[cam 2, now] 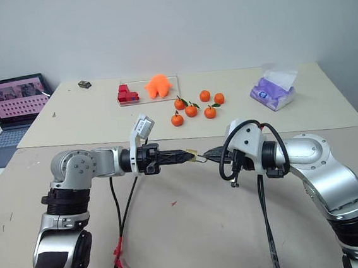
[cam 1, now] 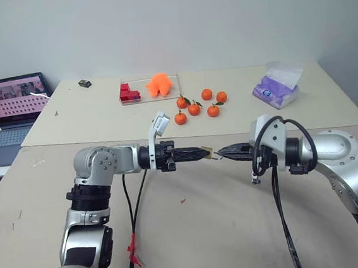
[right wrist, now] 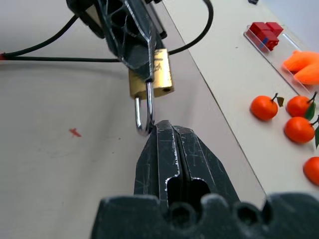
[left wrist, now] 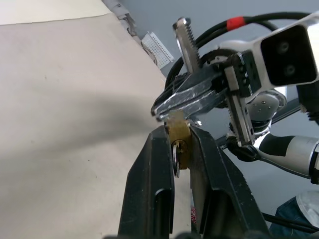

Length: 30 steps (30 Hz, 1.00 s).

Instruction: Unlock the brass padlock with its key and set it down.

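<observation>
Padlock (right wrist: 152,74), small and brass, is clamped in the left end effector (cam 1: 200,153) above the bench (cam 1: 207,232), its silvery shackle (right wrist: 143,114) toward the right end effector (right wrist: 169,132). That one is fully closed, its tip just beside the shackle. Farther back lie oranges (cam 1: 194,108), a tissue pack (cam 1: 277,89) and a laptop (cam 1: 14,105).

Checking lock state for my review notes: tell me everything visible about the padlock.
The padlock is a tiny brass-coloured block with a thin silvery shackle. It is held above the table, pinched between the fingers of the left gripper. A key looks seated in its body, in the left wrist view. The shackle sticks out toward the right gripper, whose shut fingers meet at the loop's bend; whether they actually grip it I cannot tell. Whether the shackle has been released is also unclear.
</observation>
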Each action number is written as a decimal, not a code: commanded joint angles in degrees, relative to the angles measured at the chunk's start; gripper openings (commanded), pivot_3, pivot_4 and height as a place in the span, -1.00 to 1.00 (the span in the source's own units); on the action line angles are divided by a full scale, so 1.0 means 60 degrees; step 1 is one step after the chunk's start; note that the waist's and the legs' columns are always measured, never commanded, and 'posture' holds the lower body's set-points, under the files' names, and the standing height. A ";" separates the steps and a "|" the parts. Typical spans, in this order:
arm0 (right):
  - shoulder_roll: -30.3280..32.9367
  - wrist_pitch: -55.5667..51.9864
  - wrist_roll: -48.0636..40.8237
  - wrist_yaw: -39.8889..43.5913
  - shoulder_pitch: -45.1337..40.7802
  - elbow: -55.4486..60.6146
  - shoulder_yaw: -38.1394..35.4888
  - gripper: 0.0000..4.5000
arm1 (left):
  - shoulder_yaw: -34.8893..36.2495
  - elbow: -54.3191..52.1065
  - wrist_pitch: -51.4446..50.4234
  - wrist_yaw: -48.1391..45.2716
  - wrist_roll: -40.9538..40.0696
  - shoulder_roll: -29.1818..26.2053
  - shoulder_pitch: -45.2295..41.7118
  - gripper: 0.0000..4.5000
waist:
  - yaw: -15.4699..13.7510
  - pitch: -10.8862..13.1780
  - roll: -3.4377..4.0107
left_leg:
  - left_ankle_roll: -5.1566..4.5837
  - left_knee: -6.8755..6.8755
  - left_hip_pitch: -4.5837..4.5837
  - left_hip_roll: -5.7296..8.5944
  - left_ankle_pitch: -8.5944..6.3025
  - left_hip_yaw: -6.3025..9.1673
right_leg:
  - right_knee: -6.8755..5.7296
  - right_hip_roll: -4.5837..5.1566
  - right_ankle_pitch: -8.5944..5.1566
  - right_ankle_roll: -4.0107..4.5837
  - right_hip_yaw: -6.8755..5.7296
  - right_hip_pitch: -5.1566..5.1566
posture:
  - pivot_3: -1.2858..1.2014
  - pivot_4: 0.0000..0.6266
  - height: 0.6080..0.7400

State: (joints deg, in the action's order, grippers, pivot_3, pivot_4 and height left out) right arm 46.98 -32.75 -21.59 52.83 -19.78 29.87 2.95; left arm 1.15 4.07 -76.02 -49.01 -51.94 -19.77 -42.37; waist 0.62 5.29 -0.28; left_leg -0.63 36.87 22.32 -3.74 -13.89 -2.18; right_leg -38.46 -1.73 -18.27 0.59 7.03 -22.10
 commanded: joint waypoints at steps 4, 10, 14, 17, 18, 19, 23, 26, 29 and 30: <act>0.0076 0.0283 -0.0027 0.0015 -0.0109 0.0222 -0.0267 -0.99 | 0.0319 -0.0278 -0.0006 0.0030 -0.0307 0.0006 -0.0317 -0.99 | 0.0002 0.0000 0.0000 | 0.0000 0.0000 0.0000 0.0000 0.0000 0.0000 | 0.0000 0.0000 0.0000 0.0000 0.0000 0.0000 | 0.03 -0.52 -0.01; 0.0109 0.0164 -0.0065 0.0016 -0.0224 0.0348 -0.0228 -0.99 | 0.0249 -0.0221 0.0086 0.0008 -0.0239 -0.0005 -0.0269 -0.99 | -0.0004 0.0000 0.0000 | 0.0001 0.0000 0.0001 0.0000 0.0000 0.0000 | 0.0001 0.0000 0.0000 0.0000 0.0000 0.0000 | 0.03 -0.52 -0.01; 0.0191 0.0104 -0.0060 0.0022 -0.0230 0.0425 -0.0261 -0.99 | 0.0211 -0.0186 0.0100 -0.0019 -0.0221 0.0006 -0.0255 -0.99 | -0.0003 0.0000 0.0000 | 0.0001 0.0000 0.0001 0.0000 0.0000 0.0000 | 0.0000 0.0000 0.0000 0.0000 0.0000 0.0000 | 0.03 -0.52 -0.01; 0.0351 0.0092 -0.0037 -0.0015 -0.0260 0.0421 -0.0407 -0.99 | 0.0120 -0.0161 0.0143 -0.0085 -0.0165 -0.0003 -0.0223 -0.99 | -0.0005 0.0000 0.0000 | 0.0001 0.0000 0.0001 0.0000 0.0000 0.0000 | 0.0001 0.0000 0.0000 0.0000 0.0000 0.0000 | 0.03 -0.52 -0.01; 0.0396 0.0063 -0.0074 -0.0040 -0.0265 0.0433 -0.0485 -0.99 | 0.0092 -0.0153 0.0164 -0.0109 -0.0143 -0.0011 -0.0208 -0.99 | -0.0005 0.0000 0.0000 | 0.0001 0.0001 0.0001 0.0000 0.0000 0.0000 | 0.0001 0.0000 0.0000 0.0000 0.0000 0.0000 | 0.03 -0.52 -0.01; 0.0433 0.0027 -0.0114 -0.0066 -0.0270 0.0447 -0.0557 -0.99 | 0.0077 -0.0143 0.0177 -0.0130 -0.0131 -0.0018 -0.0200 -0.99 | -0.0005 0.0000 0.0000 | 0.0001 0.0000 0.0001 0.0001 0.0000 0.0000 | 0.0001 0.0000 0.0000 0.0000 0.0000 0.0000 | 0.03 -0.52 -0.01; 0.0533 -0.0035 -0.0172 -0.0127 -0.0248 0.0499 -0.0741 -0.99 | -0.0011 -0.0066 0.0234 -0.0179 -0.0049 0.0018 -0.0218 -0.99 | -0.0004 0.0000 0.0000 | 0.0001 0.0000 0.0001 0.0000 0.0000 0.0000 | 0.0001 0.0000 0.0000 0.0000 0.0000 0.0000 | 0.03 -0.52 -0.01; 0.0579 -0.0066 -0.0204 -0.0149 -0.0179 0.0596 -0.0778 -0.99 | -0.0042 -0.0067 0.0206 -0.0188 -0.0076 0.0073 -0.0257 -0.99 | -0.0003 0.0000 0.0000 | 0.0001 0.0000 0.0001 0.0000 0.0000 0.0000 | 0.0001 0.0000 0.0000 0.0000 0.0000 0.0000 | 0.03 -0.52 -0.01; 0.0618 -0.0132 -0.0274 -0.0163 -0.0107 0.0728 -0.0804 -0.99 | -0.0068 -0.0038 0.0215 -0.0208 -0.0070 0.0092 -0.0307 -0.99 | -0.0002 0.0000 0.0000 | 0.0001 0.0000 0.0001 0.0000 0.0000 0.0000 | 0.0001 0.0000 0.0000 0.0000 0.0000 0.0000 | 0.03 -0.52 -0.01; 0.0630 -0.0171 -0.0308 -0.0174 -0.0087 0.0789 -0.0808 -0.99 | -0.0077 -0.0010 0.0226 -0.0220 -0.0054 0.0089 -0.0326 -0.99 | -0.0003 0.0000 -0.0001 | 0.0001 0.0000 0.0001 0.0000 0.0000 0.0000 | 0.0001 0.0000 0.0000 0.0000 0.0000 0.0000 | 0.03 -0.52 -0.01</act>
State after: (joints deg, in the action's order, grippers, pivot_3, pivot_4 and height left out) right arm 50.06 -33.29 -22.72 52.25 -19.89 32.40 0.44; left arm 0.39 4.43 -75.52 -49.51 -51.79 -19.33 -42.83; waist 0.60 5.30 -0.28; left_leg -0.63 36.87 22.33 -3.74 -13.88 -2.18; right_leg -38.45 -1.73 -18.27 0.59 7.03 -22.10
